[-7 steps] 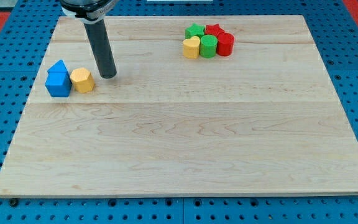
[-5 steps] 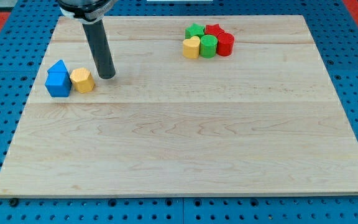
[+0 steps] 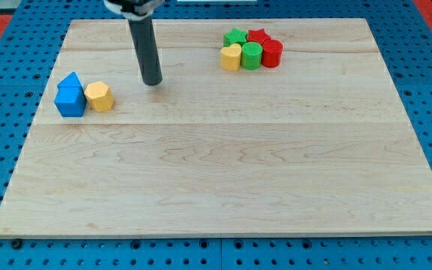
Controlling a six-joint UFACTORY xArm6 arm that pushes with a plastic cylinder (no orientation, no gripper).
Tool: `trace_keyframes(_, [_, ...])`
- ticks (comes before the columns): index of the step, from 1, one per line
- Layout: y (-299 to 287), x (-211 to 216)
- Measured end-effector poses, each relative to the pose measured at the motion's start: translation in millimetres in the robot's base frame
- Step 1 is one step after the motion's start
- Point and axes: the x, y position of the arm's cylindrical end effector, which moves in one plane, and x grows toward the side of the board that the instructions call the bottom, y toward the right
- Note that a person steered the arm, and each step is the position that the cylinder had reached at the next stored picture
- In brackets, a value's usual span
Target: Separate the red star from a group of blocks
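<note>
The red star (image 3: 258, 35) sits at the view's top, at the back of a tight group. Touching it are a green block (image 3: 235, 37) to its left, a red cylinder (image 3: 272, 53) to its right, and a green cylinder (image 3: 252, 55) and a yellow heart-shaped block (image 3: 232, 57) in front. My tip (image 3: 153, 82) rests on the board well to the left of this group, apart from all blocks.
Two blue blocks (image 3: 70, 96) stand stacked close together at the view's left, with a yellow hexagonal block (image 3: 99, 97) touching their right side. The wooden board (image 3: 223, 172) lies on a blue pegboard surface.
My tip has moved to the right and slightly up the view, away from the yellow hexagonal block. No block has moved.
</note>
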Motion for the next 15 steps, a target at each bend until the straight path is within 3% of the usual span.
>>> trace_keyframes(3, [65,-69])
trace_keyframes(4, [110,-82])
trace_keyframes(5, [95,-115])
trace_keyframes(6, [152,-139])
trace_keyframes(7, [187,-94])
trace_keyframes(8, [182,-34])
trace_keyframes(10, [216,40])
trace_keyframes(13, [126,52])
trace_keyframes(14, [113,85])
trace_keyframes(15, [173,117])
